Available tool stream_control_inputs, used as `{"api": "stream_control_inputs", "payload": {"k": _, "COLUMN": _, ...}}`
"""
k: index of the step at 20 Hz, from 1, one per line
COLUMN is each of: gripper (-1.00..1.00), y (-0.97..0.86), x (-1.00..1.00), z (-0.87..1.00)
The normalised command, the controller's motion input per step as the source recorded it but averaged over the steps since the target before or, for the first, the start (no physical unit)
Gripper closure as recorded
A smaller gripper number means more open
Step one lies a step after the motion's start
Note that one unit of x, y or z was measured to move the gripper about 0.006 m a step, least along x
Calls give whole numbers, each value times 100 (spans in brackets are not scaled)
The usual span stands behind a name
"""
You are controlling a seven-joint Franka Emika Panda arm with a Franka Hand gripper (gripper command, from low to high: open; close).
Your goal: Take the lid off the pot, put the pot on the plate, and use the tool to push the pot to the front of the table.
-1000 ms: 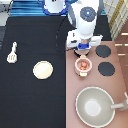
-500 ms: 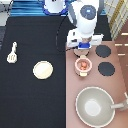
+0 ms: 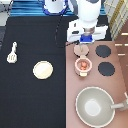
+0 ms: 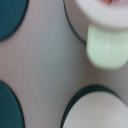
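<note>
On the black table (image 3: 30,100), at the exterior view's left: nothing of the task's work has reached it yet.
Stove (image 3: 95,75): fills the exterior view's right, carrying the burners, sink, pot and lid.
Sink (image 3: 95,106): large and grey, at the stove's bottom, apart from the pot.
Arm: reaches down from the exterior view's top, over the stove's top edge.
Gripper (image 3: 85,42): sits just above the lid, at the stove's upper left; it is open and not gripping the lid.
Plate (image 3: 43,69): bare, on the table, well apart from the pot.
Pot (image 3: 83,65): on a left-hand burner, uncovered, reddish inside showing; in the wrist view its rim (image 4: 102,12) and one pale side tab appear close by.
Lid (image 3: 81,50): pale disc just above the pot toward the exterior view's top, beside it and not on it, under the gripper.
Tool (image 3: 12,53): lies at the table's far left, untouched.
Progress: the lid appears off the pot, so the first step looks done or nearly so; the pot is not on the plate and has not been pushed to the front.
Views: only the exterior view shows the plate, tool, sink and gripper; the wrist view shows dark burner edges (image 4: 10,20) and stove surface up close, plus a pale round shape that cannot be identified.
</note>
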Motion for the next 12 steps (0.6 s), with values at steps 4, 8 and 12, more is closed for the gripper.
{"api": "stream_control_inputs", "payload": {"k": 4, "gripper": -100, "y": -19, "x": 84, "z": 66}}
{"api": "stream_control_inputs", "payload": {"k": 8, "gripper": -100, "y": -24, "x": 87, "z": 58}}
{"api": "stream_control_inputs", "payload": {"k": 12, "gripper": -100, "y": -33, "x": 86, "z": 36}}
